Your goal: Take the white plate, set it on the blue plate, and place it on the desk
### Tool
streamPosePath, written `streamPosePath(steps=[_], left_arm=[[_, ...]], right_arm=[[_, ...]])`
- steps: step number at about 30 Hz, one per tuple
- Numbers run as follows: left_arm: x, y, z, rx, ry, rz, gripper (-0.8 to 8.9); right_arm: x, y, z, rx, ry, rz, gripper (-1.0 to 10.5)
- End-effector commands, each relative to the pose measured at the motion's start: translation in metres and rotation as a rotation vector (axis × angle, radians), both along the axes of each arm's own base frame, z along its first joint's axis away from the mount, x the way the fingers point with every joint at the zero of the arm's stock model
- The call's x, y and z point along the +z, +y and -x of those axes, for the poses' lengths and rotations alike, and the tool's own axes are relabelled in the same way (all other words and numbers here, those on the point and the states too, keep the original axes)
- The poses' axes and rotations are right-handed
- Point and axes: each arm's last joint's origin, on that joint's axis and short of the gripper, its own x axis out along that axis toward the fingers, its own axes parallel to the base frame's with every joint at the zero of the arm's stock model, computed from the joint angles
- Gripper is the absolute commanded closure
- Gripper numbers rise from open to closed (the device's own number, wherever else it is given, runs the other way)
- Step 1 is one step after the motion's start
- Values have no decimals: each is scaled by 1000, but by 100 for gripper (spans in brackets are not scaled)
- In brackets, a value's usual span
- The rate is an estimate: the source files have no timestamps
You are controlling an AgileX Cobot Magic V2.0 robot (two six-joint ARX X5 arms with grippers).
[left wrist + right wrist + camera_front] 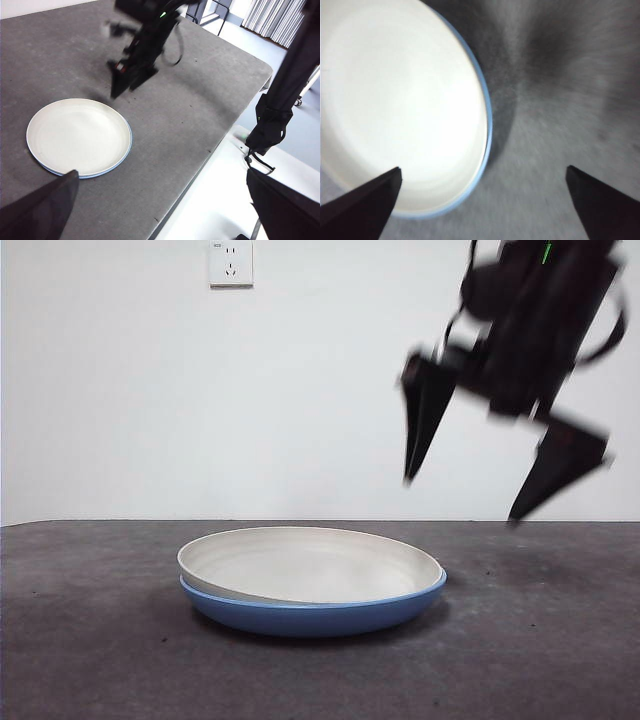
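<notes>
Already the white plate [300, 562] sits nested in the blue plate [320, 615] mid-surface [80, 660]. Above its edge hovers the right end effector [505, 485], released and empty; left end effector [160, 210] waits, spread. Judged remaining: moving the right end effector away.

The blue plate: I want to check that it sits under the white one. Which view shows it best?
The front view: the blue plate shows side-on as a full band beneath the white plate, resting on the desk. The left wrist view shows only a thin blue edge, and the blurred right wrist view only a narrow blue rim.
</notes>
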Motion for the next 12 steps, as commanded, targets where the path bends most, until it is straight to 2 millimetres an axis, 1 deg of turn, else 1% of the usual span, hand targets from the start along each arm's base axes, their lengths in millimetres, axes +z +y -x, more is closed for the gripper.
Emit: streamPosePath(steps=[1, 3, 6, 8, 9, 12], left_arm=[[3, 0, 1, -12, -27, 2, 250], [3, 0, 1, -12, -27, 2, 250], [3, 0, 1, -12, -27, 3, 250], [3, 0, 1, -12, -27, 3, 250], [3, 0, 1, -12, -27, 3, 250], [3, 0, 1, -12, -27, 3, 250]], right_arm=[[36, -4, 19, 35, -104, 3, 366], [60, -10, 39, 44, -163, -3, 364], [92, -18, 75, 79, -250, -31, 365], [112, -25, 104, 119, -316, -52, 365], [118, -27, 113, 133, -336, -59, 365], [135, -38, 150, 179, -404, -86, 365]])
